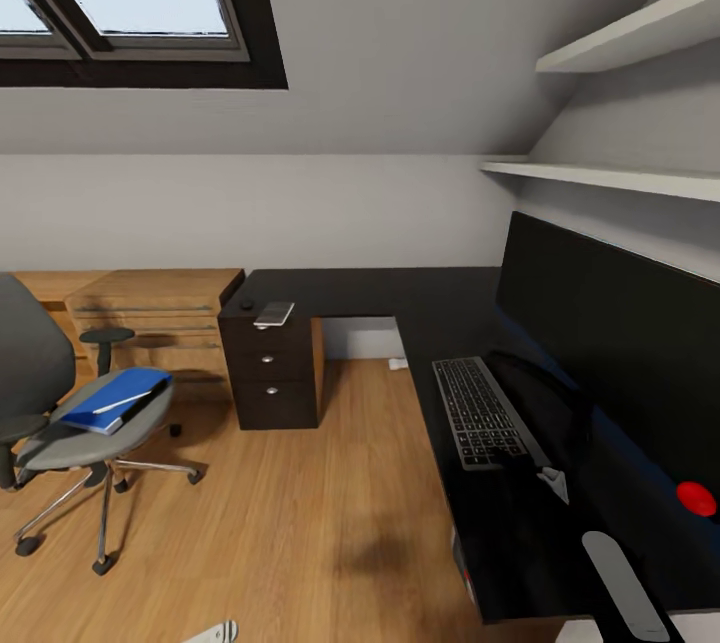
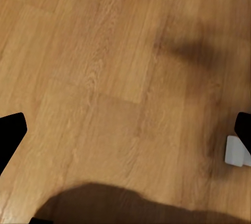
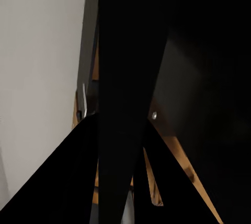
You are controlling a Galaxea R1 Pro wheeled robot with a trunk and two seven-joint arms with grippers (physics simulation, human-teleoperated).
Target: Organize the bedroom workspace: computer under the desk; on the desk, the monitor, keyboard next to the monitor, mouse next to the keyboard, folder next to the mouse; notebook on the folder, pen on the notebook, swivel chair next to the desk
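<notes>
Folder (image 1: 112,400): I see it flat on the seat of the swivel chair (image 1: 60,423), at about 8 o'clock in my head view, with a thin white pen (image 1: 122,403) lying across its blue cover; if I lift the folder at a tilt, I judge the pen rolls off onto the wooden floor (image 1: 300,513).
Swivel chair: well apart from the bench (image 1: 400,288); it sits on casters, so a push from my arm during the reach could send it rolling away from me.
Notebook (image 1: 273,314): on the bench top above the drawer pedestal (image 1: 270,373), near 8 o'clock; a small dark thing beside it is too small to name.
Keyboard (image 1: 485,411): on the bench between 4 and 5 o'clock, just beside the monitor (image 1: 610,343); the monitor stands along the wall side, and I judge a wide swing of my right arm could knock it or shove the keyboard.
Right tool: its wrist view looks past dark shapes close to the lens, seemingly under the bench edge; I cannot tell whether the fingers are apart or together; raising this arm blind risks striking the bench underside.
Left tool (image 2: 125,135): over bare floor, fingers wide apart, holding nothing; a small white piece (image 2: 235,151) lies by one fingertip.
</notes>
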